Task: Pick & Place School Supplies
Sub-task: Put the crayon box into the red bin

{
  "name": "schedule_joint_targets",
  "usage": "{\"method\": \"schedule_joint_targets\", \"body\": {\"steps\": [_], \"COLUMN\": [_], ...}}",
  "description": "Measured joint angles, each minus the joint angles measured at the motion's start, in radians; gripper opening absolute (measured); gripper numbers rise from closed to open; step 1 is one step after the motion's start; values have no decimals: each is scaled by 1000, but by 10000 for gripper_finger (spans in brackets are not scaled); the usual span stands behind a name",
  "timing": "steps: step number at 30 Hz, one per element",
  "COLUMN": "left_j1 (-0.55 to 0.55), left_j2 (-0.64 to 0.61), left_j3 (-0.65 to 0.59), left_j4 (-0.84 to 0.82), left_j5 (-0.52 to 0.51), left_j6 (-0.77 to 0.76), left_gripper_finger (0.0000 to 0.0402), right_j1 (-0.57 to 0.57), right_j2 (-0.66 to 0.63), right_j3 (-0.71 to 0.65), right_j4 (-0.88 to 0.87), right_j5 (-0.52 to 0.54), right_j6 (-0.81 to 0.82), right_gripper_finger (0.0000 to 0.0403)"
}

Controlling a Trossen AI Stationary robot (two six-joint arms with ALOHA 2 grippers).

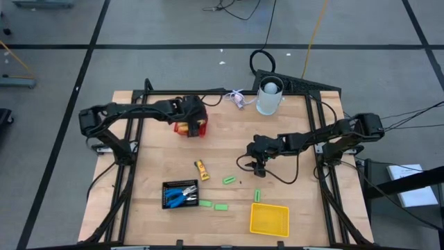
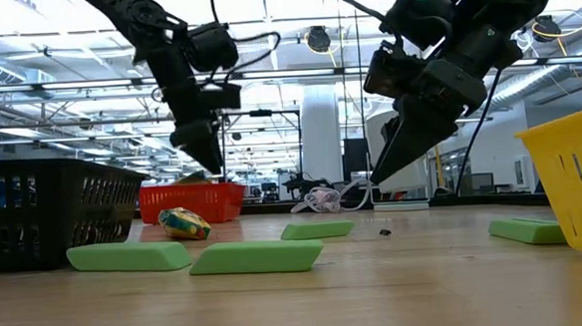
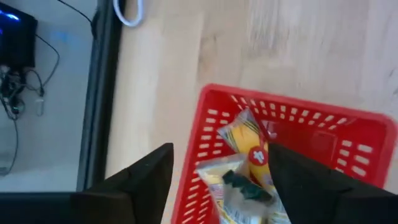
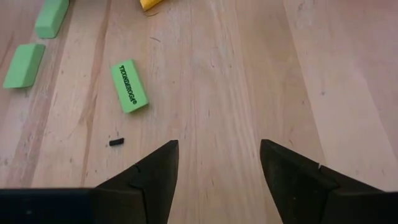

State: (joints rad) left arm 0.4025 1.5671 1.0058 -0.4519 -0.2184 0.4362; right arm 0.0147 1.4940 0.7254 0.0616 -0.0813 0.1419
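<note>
The left gripper hung wide open over the red basket with yellow packets inside. The right gripper was partly open above bare table, near green erasers.

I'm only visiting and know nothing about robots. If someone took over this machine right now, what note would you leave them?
Left gripper: open, above the red basket, which holds yellow packets.
Right gripper: open, empty, over bare wood mid-table.
Done: blue pliers lie in the black basket.
Left: four green erasers loose on the table, nearest the right gripper this one, and one yellow stick. The yellow basket looks empty.
</note>
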Motion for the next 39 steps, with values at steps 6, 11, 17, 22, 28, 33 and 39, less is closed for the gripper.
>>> {"method": "schedule_joint_targets", "body": {"steps": [6, 11, 17, 22, 28, 33, 39], "left_j1": [-87, -239, -393, -493, -544, -542, -541], "left_j2": [-65, -60, -50, -48, -48, -20, 69], "left_j3": [0, 0, -1, -1, -1, -1, 0], "left_j4": [-89, -123, -200, -238, -207, -184, -221], "left_j5": [139, 253, 253, 284, 228, 204, 250], "left_j6": [-49, -129, -150, -63, 42, 116, 200], "left_gripper_finger": [270, 270, 271, 271, 271, 271, 271], "right_j1": [0, 0, 0, 0, 0, 0, 0], "right_j2": [0, 0, 0, 0, 0, 0, 0], "right_j3": [0, 0, 0, 0, 0, 0, 0], "right_j4": [-15, -32, -45, -48, -53, -57, -72], "right_j5": [-1, 0, -2, -2, -2, -2, -2], "right_j6": [3, 5, 6, 3, 0, 2, 3], "right_gripper_finger": [216, 216, 215, 217, 215, 217, 215]}}
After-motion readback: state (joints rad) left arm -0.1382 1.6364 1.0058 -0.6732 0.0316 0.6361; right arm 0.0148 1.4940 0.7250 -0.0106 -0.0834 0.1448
